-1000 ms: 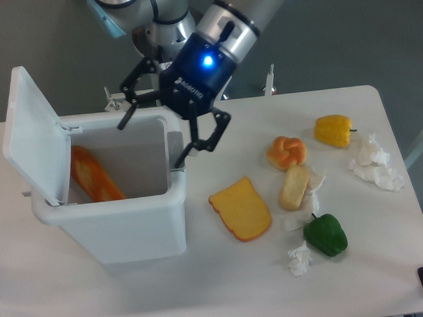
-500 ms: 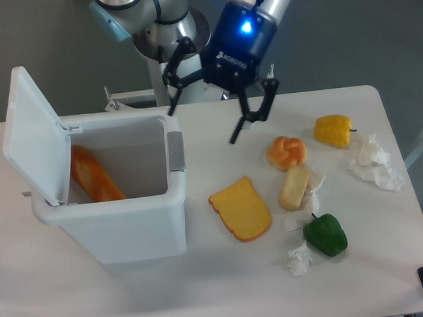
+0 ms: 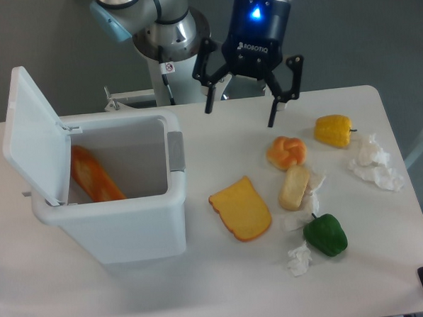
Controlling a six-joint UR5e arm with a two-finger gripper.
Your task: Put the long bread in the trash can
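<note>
The long bread [image 3: 95,176], a glossy orange-brown loaf, lies slanted inside the trash can [image 3: 123,227], against its left wall. The trash can is a large white bin with its lid [image 3: 31,137] hinged open to the left and a grey latch [image 3: 176,151] on its right side. My gripper [image 3: 242,117] hangs open and empty above the table's far side, to the right of the bin and apart from it, fingers spread wide.
A flat yellow-orange bread slice [image 3: 240,209] lies right of the bin. A knotted orange bun [image 3: 286,152], a small pale bread roll [image 3: 294,187], a yellow pepper [image 3: 333,130], a green pepper [image 3: 325,235] and crumpled paper [image 3: 373,161] sit on the right half.
My gripper has moved from over the bin's right rim to the right, away from the bin, still open. The long bread stays in the bin.
</note>
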